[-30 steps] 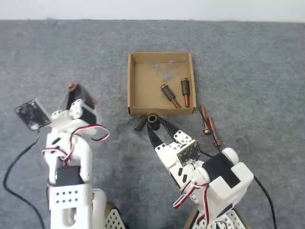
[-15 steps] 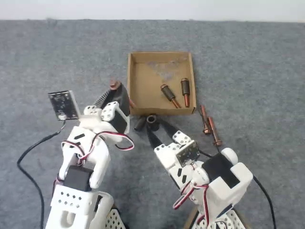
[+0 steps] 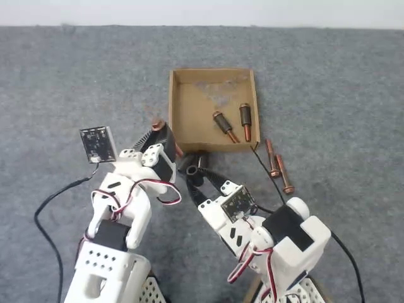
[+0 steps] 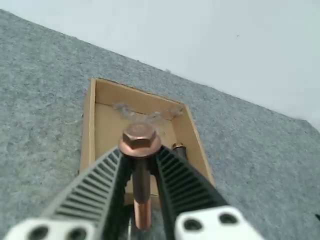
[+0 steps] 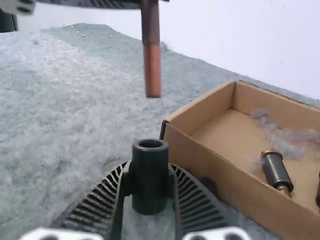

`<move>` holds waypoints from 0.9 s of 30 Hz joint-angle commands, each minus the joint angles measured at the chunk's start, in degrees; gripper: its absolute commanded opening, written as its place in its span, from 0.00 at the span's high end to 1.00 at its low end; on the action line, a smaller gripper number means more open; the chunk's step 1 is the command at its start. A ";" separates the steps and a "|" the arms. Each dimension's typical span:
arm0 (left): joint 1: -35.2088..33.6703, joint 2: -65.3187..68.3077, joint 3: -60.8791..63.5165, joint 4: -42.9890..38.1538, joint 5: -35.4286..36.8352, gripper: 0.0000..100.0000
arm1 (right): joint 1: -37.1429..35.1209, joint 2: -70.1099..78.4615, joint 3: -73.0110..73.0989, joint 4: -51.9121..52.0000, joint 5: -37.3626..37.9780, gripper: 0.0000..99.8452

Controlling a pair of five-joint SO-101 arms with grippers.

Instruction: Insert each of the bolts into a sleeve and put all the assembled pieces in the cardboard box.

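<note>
Bolt [image 4: 141, 175] swung near sleeve [image 5: 149, 175], two assembled pieces [image 3: 222, 123] boxed, two bolts [image 3: 271, 158] loose

Surface [image 3: 69, 82] was covered in grey, short-pile, carpet-like material with a slightly mottled texture. A plain white wall [image 3: 202, 12] ran along its far edge and met it in a straight line. The wall looked bare and matte from both wrist views as well. Lighting was even and diffuse. Shadows on the surface were soft and short.
</note>
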 commanded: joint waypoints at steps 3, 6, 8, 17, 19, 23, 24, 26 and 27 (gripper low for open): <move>0.18 -1.58 -0.66 -2.73 0.26 0.99 | -0.48 -0.40 -1.93 0.22 -0.44 0.99; 0.18 -1.58 -0.66 -2.46 0.26 0.99 | -0.48 -0.40 -1.93 0.22 -0.44 0.99; 0.62 -1.58 -0.92 -0.18 -1.14 0.99 | -0.48 -0.40 -1.93 0.22 -0.44 0.99; 1.67 -15.82 1.98 6.95 -4.31 0.99 | -0.48 -0.40 -2.11 2.15 -0.35 0.99; 1.67 -21.01 3.65 8.09 -4.31 0.99 | -0.57 -0.40 -2.55 3.12 1.05 0.99; 3.16 -28.66 6.73 11.25 -4.57 0.99 | -0.57 -0.40 -2.46 3.03 2.20 0.99; 4.22 -29.10 6.90 12.40 -4.66 0.99 | -0.57 -0.40 -2.37 3.03 2.20 0.99; 6.68 -28.57 6.90 13.80 -6.15 0.99 | -0.57 -0.40 -2.29 2.95 2.29 0.99; 7.56 -28.31 7.08 14.15 -6.59 0.99 | -0.57 -0.40 -2.29 2.86 2.29 0.99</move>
